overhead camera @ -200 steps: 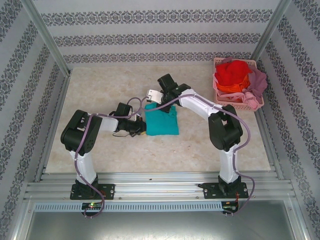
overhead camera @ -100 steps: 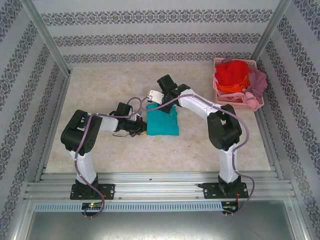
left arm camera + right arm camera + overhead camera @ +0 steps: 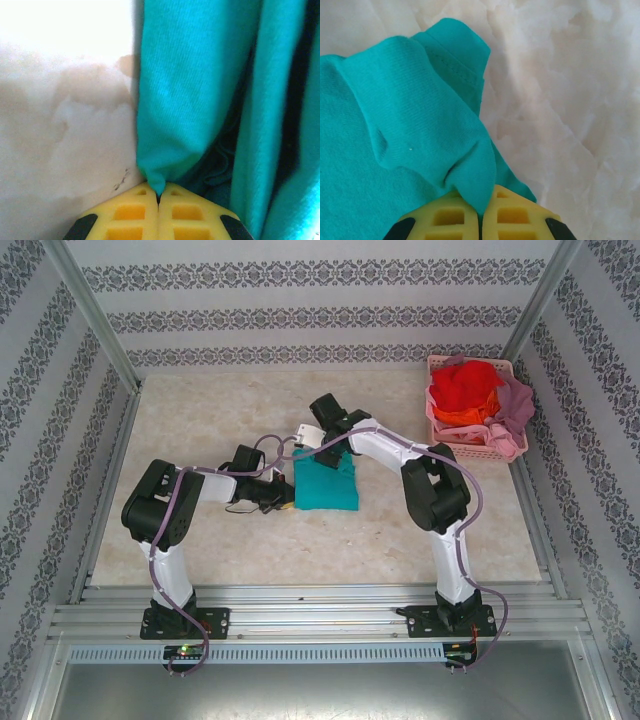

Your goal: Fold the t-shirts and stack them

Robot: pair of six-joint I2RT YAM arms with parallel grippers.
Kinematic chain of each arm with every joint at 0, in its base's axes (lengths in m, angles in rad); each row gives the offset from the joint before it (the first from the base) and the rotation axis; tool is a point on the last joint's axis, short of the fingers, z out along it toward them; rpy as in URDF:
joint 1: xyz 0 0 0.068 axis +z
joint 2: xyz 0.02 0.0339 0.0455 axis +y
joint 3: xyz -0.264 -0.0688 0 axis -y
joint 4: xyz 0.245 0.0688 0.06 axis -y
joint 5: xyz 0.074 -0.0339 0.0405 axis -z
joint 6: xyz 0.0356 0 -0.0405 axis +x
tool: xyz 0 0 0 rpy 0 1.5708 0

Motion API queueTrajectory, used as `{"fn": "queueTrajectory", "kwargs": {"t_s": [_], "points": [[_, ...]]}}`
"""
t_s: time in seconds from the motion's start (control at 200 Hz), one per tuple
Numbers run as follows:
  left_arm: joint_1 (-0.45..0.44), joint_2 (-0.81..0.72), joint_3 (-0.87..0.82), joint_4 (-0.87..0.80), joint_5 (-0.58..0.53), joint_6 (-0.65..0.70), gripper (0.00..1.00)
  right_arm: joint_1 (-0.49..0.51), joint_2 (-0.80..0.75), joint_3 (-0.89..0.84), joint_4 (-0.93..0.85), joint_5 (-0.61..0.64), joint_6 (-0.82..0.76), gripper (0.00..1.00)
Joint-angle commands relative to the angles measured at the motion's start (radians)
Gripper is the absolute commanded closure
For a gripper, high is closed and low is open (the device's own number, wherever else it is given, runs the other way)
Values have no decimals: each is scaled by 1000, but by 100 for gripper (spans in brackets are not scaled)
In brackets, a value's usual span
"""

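Left gripper (image 3: 158, 196), with its yellow fingers pressed together, pinches a pointed tip of the teal soft-cloth t-shirt (image 3: 190, 90). From that tip the fine-ribbed fabric runs up in long lengthwise folds with dark creases between them. The right gripper (image 3: 481, 209) is likewise clamped on a peaked fold of the same shirt, and a stitched hem edge lies just beyond the fold on the pale marbled tabletop (image 3: 570, 100).

From above, the teal shirt (image 3: 326, 486) is a compact, roughly rectangular bundle at the middle of the table. The left gripper (image 3: 284, 503) is at its near-left corner and the right gripper (image 3: 301, 450) at its far edge.

Well apart, at the far right corner, a pink plastic lattice basket (image 3: 437, 361) holds a crumpled red t-shirt (image 3: 462, 385). An orange t-shirt (image 3: 458, 418) lies beneath the red one, and a mauve-pink t-shirt (image 3: 515, 405) spills over the basket's right rim.
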Motion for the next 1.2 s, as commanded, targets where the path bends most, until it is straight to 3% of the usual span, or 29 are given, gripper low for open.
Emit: {"fn": "queueTrajectory", "kwargs": {"t_s": [0.0, 0.045, 0.09, 0.135, 0.225, 0.34, 0.425, 0.575, 0.754, 0.949, 1.114, 1.199], "points": [[-4, 59, -30, -73, -116, 36, 100, -16, -13, 15, 44, 13, 26, 72], [-4, 57, -31, -73, -119, 36, 100, -16, -26, 3, 55, 15, 25, 62], [-4, 54, -34, -69, -123, 34, 100, -18, -49, -20, 80, 20, 25, 58], [-4, 50, -36, -66, -125, 30, 100, -19, -77, -47, 110, 24, 29, 46], [-5, 39, -45, -59, -137, 25, 100, -28, -148, -114, 175, 24, 52, 39], [0, 18, -60, -49, -150, 15, 91, -49, -259, -232, 296, 22, 124, 22], [4, -13, -83, -23, -160, 1, 82, -69, -344, -328, 383, 12, 224, 16], [8, -129, -139, 7, -200, -19, 66, -114, -463, -486, 522, -4, 536, 15], [20, -293, -172, -102, -302, 1, 53, -209, -505, -638, 623, -146, 947, 16], [-11, -366, -50, -251, -464, 59, 25, -243, -444, -688, 627, -203, 1119, 18], [-62, -226, 151, -360, -546, 108, 22, -243, -362, -667, 639, -294, 1175, 23], [-86, -138, 228, -383, -554, 102, 32, -243, -333, -661, 658, -303, 1197, 29]]}}
